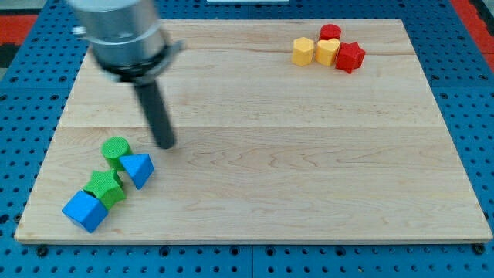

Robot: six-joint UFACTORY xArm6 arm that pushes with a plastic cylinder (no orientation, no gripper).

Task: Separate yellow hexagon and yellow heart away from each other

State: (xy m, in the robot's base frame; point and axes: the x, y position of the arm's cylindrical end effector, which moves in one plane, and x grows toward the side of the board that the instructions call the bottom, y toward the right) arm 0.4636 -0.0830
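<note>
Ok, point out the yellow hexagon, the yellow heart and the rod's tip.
Yellow hexagon block point(303, 51), camera view, its top face.
Yellow heart block point(327, 51), camera view, its top face.
My tip point(165, 144), camera view, the rod's very end.

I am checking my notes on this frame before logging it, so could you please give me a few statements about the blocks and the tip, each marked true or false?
1. The yellow hexagon and yellow heart sit side by side near the view's top right. True.
2. My tip touches the yellow heart. False: it is far off at the view's left, near the green cylinder.
3. The red star lies right of the yellow heart. True.
4. The blue cube is at the view's top. False: it is at the bottom left.
</note>
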